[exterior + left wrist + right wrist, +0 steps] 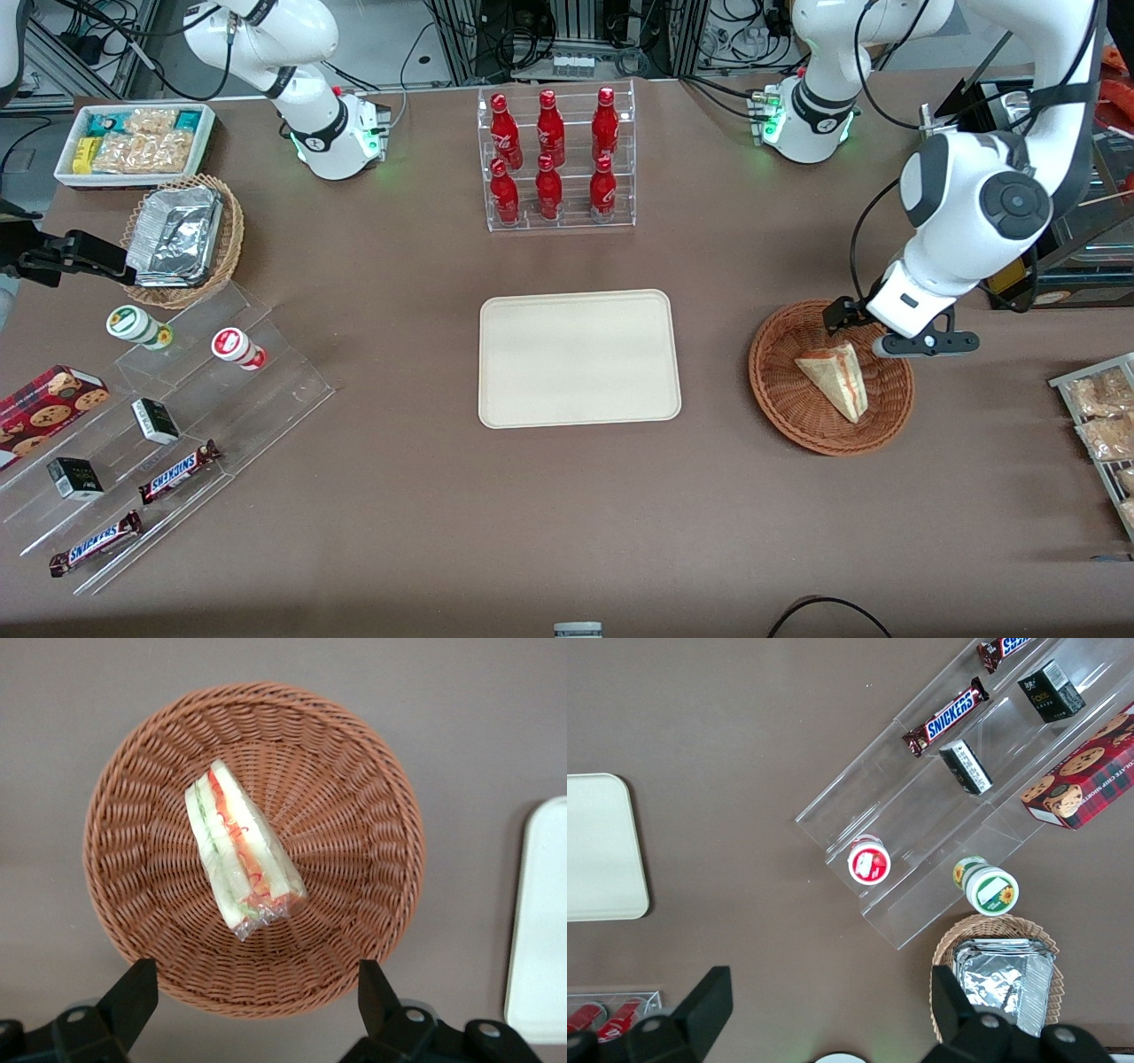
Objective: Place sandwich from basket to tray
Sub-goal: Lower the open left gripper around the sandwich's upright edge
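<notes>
In the basket, toward the working arm's end of the desk: one sandwich, a wrapped triangular wedge lying flat on the weave, its red, orange and green filling showing along the cut edge. Above the basket: the gripper, apart from the sandwich, fingers spread wide and holding nothing. At mid-desk, beside the basket: the tray, cream, flat, rimmed.
</notes>
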Robot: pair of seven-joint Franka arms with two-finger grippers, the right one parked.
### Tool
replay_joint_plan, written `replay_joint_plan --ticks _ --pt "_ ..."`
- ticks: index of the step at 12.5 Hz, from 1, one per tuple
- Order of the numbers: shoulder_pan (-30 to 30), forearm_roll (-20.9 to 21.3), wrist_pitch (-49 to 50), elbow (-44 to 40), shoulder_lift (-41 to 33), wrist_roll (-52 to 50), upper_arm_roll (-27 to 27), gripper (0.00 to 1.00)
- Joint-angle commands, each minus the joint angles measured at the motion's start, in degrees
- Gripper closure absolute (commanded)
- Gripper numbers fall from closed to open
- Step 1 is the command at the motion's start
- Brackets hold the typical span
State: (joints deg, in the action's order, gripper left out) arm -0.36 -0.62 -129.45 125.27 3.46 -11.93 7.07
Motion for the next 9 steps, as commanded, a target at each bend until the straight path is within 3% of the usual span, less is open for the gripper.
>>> replay_joint_plan --ticks 1,6,9 --pt "-0.4 0.4 -3.3 0.1 2.3 -9.6 -0.4 0.00" --pt "-0.3 0.4 -7.1 0.1 5.2 -31.7 -0.5 0.00" --pt "0.1 0.5 -7.4 -0.1 7.0 -32.6 -1.1 0.00"
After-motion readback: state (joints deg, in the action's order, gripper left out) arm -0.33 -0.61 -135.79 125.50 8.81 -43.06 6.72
